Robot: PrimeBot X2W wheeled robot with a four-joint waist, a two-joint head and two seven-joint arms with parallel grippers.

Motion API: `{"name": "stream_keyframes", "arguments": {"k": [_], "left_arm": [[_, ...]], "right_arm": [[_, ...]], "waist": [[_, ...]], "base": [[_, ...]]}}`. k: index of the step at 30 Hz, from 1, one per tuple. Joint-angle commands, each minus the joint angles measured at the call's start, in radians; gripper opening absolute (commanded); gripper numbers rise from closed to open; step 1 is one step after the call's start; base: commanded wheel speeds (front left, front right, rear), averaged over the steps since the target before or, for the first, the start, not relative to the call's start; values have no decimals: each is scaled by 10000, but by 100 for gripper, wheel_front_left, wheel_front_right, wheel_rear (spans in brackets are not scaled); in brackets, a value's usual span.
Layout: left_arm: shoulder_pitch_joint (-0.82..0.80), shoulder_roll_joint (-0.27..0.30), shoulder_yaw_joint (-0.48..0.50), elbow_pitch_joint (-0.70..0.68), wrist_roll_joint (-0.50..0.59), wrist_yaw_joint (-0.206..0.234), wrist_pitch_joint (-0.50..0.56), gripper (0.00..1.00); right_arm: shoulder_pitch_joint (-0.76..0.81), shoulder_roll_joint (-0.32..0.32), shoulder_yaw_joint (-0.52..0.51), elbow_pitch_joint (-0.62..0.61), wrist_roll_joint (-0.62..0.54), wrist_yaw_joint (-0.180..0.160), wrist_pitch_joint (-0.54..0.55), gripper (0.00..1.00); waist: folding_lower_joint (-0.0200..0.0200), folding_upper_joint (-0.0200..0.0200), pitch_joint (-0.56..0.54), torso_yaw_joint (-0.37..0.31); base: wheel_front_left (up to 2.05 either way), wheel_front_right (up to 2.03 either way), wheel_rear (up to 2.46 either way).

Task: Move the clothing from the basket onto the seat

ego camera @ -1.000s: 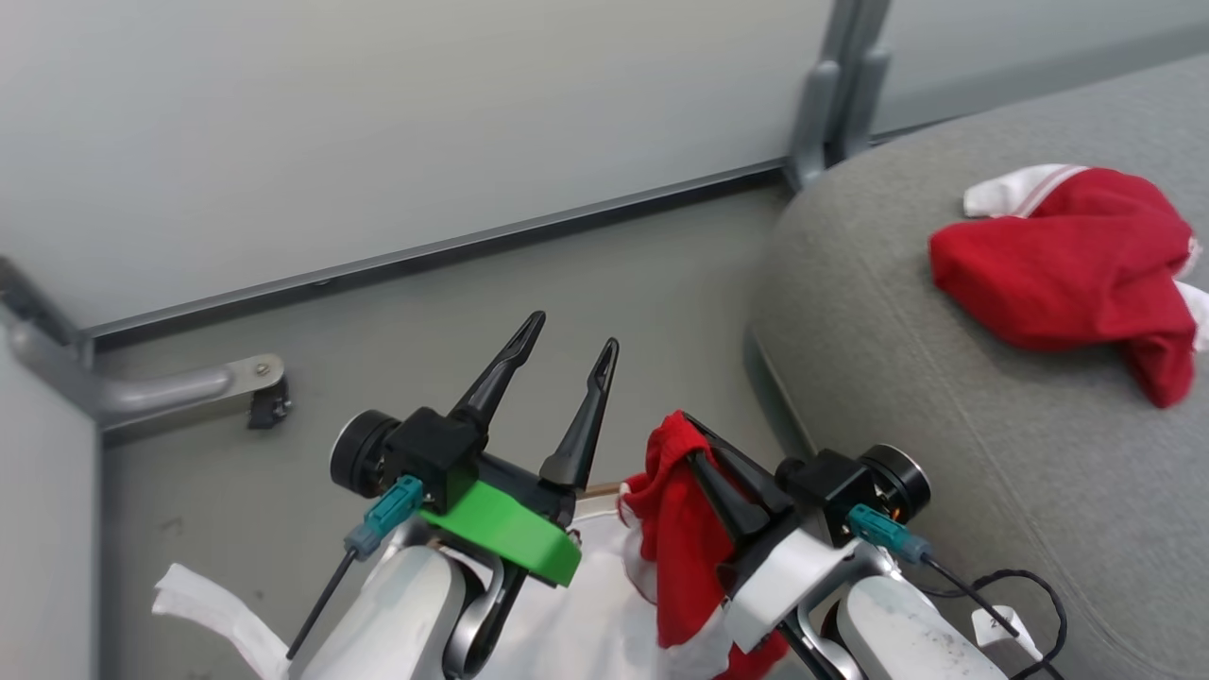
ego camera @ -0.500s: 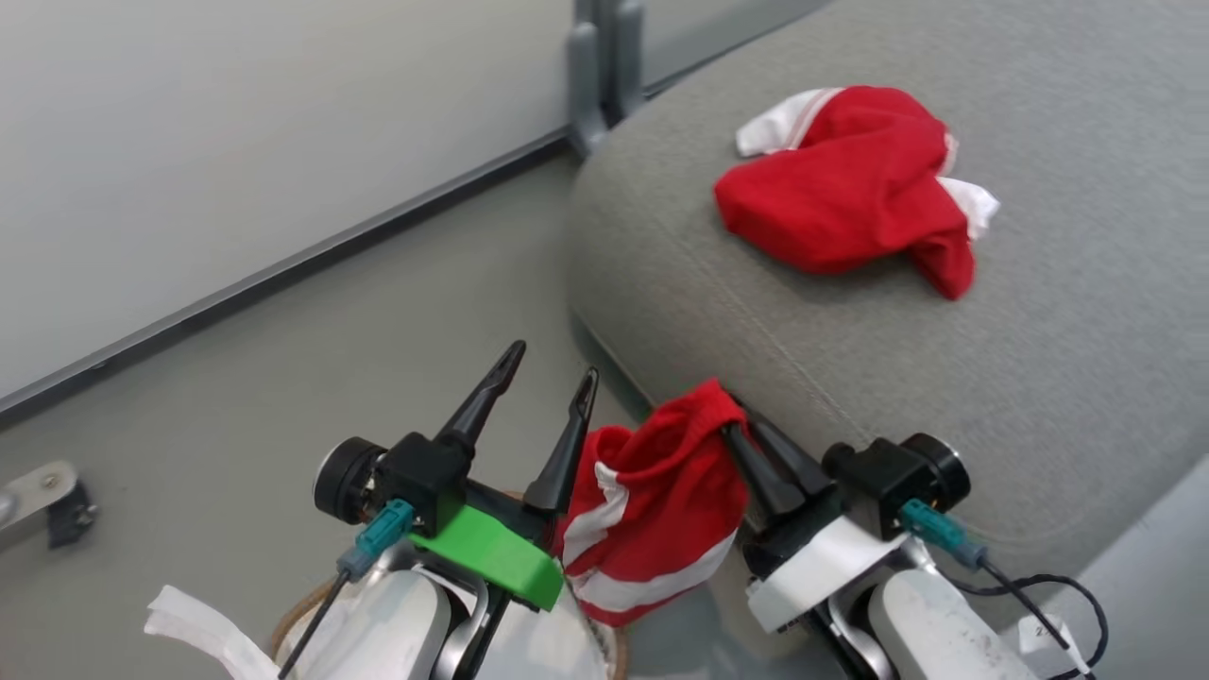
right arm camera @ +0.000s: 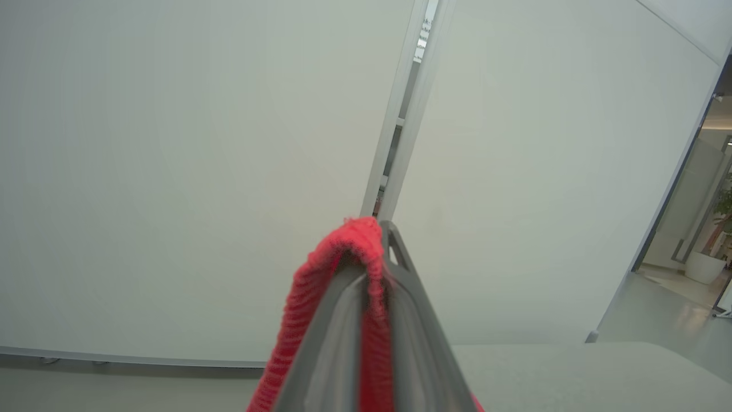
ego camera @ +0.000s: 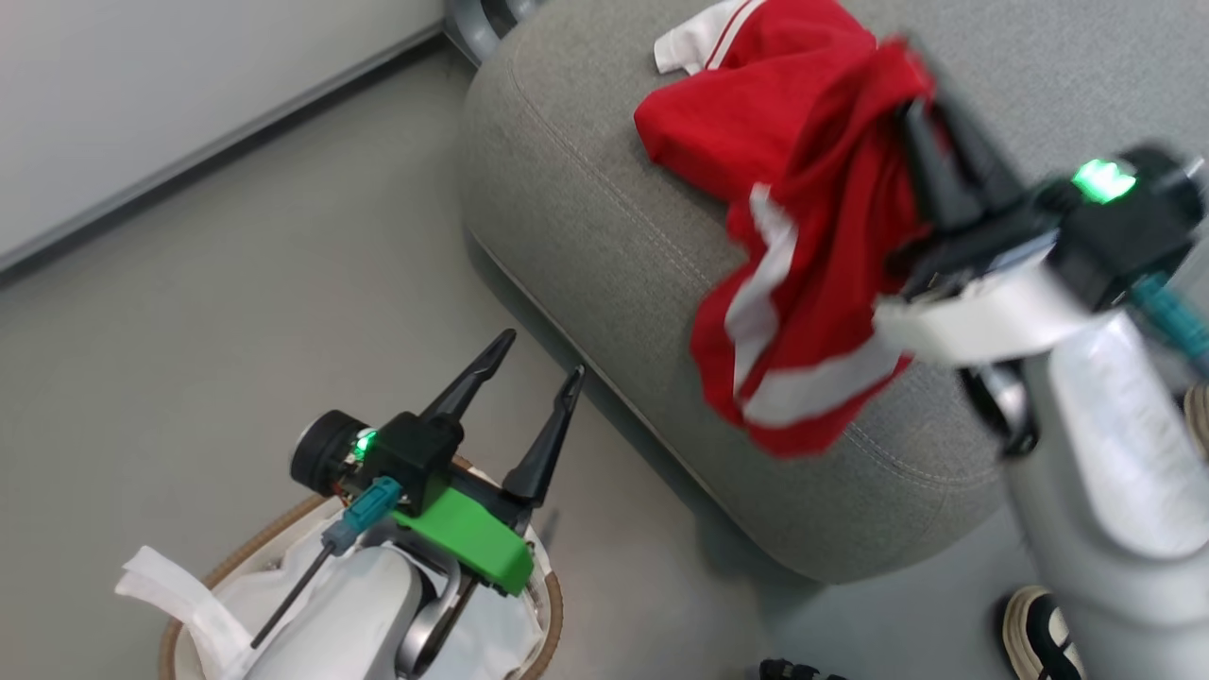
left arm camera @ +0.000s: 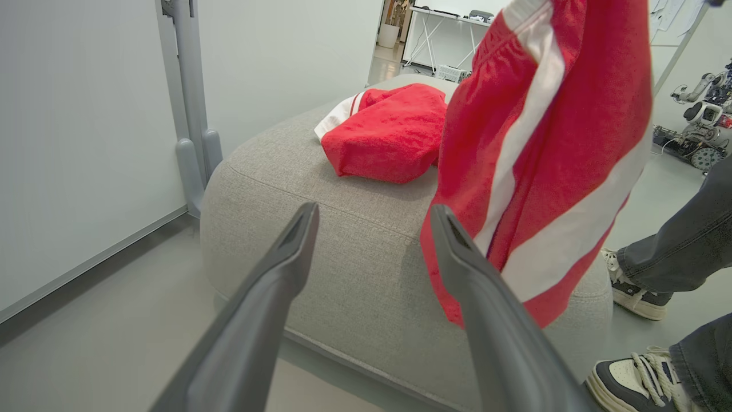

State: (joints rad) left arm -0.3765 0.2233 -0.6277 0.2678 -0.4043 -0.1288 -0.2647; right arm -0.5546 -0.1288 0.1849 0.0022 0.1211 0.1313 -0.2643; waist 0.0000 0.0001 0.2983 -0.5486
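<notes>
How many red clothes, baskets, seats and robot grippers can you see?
Red garments: 2, the lying garment and the hanging garment
Laundry basket: 1
Grey seat: 1
Grippers: 2, the left gripper and the right gripper
Total: 6

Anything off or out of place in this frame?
Nothing spilled or damaged. Right tool is shut on a striped red garment hanging above the seat edge. One flag: a person's shoes stand on the floor right beside the seat, close to that arm.
</notes>
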Motion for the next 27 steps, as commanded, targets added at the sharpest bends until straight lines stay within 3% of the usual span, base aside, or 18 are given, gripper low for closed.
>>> {"name": "stream_keyframes", "arguments": {"k": [1, 8, 16, 20, 27], "left_arm": [[-115, 218, 55, -43, -36, -33, 7, 100], [-59, 671, 205, -296, 52, -33, 7, 100], [-220, 990, 495, -617, 228, -33, 7, 100], [-471, 1039, 531, -776, 238, -33, 7, 100], [-826, 1169, 352, -841, 253, -33, 7, 100]], "right_arm": [[-630, -182, -147, -151, -145, -11, -2, 0], [-3820, -1476, -960, 149, -677, -11, -1, 0], [-6053, -2510, -2080, 2153, -1762, -12, -1, 0], [-6034, -2530, -2992, 3212, -2290, -12, -1, 0], [-4779, -1778, -4001, 4523, -2585, -12, -2, 0]], "waist": [[0, -1, 681, -155], [0, -1, 1302, -141], [0, -1, 2069, 228], [0, -1, 2556, 715], [0, -1, 3207, 1292]], "base": [[6, 6, 6], [0, 0, 0], [0, 0, 0], [0, 0, 0], [0, 0, 0]]}}
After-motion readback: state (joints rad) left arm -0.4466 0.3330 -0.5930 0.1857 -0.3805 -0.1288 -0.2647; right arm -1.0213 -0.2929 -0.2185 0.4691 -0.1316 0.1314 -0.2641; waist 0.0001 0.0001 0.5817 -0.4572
